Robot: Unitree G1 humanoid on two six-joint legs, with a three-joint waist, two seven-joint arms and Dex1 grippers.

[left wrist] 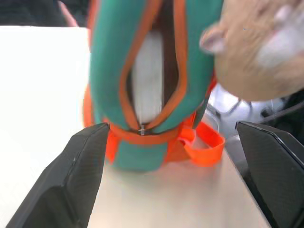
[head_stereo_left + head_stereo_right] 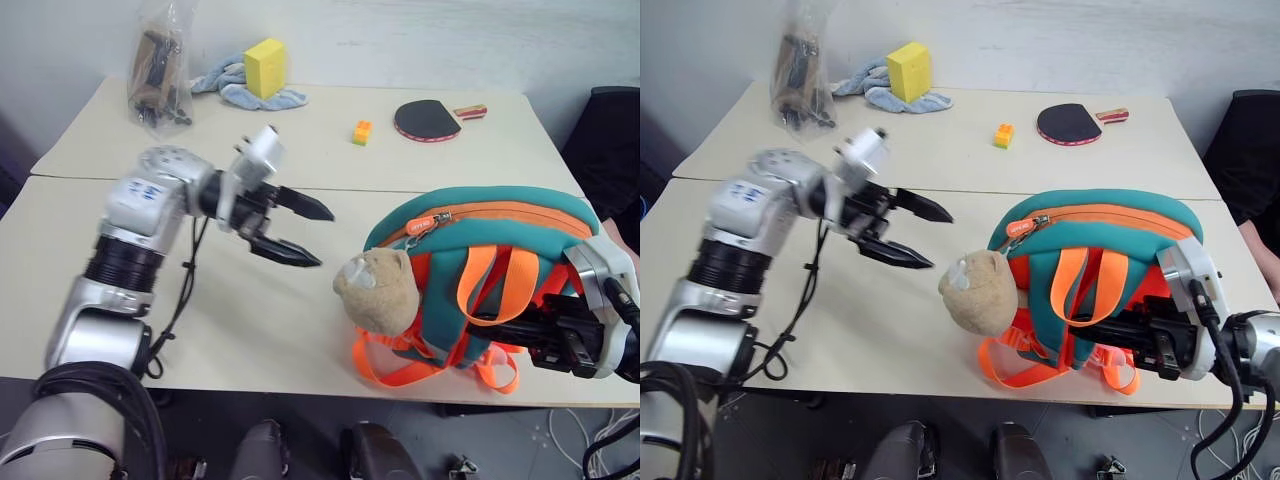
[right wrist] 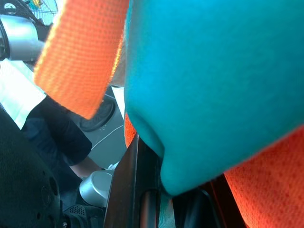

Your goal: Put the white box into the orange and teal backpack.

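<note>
Beige table (image 2: 300, 300), orange and teal backpack (image 2: 490, 235) unzipped, white box (image 1: 147, 80) inside, left gripper (image 2: 300, 232) jaws apart, right gripper (image 2: 520, 325) clamped on backpack.

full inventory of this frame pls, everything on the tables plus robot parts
Flat white box: 1, white, inside the backpack's open zip slot.
Small rounded orange and teal backpack: 1, near table, right side.
Beige plush toy charm: 1, hanging at the backpack's left side.
Yellow sponge block: 1, far table, on the cloth.
Crumpled light blue cloth: 1, far table.
Clear plastic bag of dark items: 1, far table, left.
Small orange-yellow toy brick: 1, far table, centre.
Black-faced table tennis paddle: 1, far table, right.
Beige tables: 2, butted together.
Left tool: black fingers, open, empty, left of the backpack.
Right tool: black, shut on the backpack's strap side.
</note>
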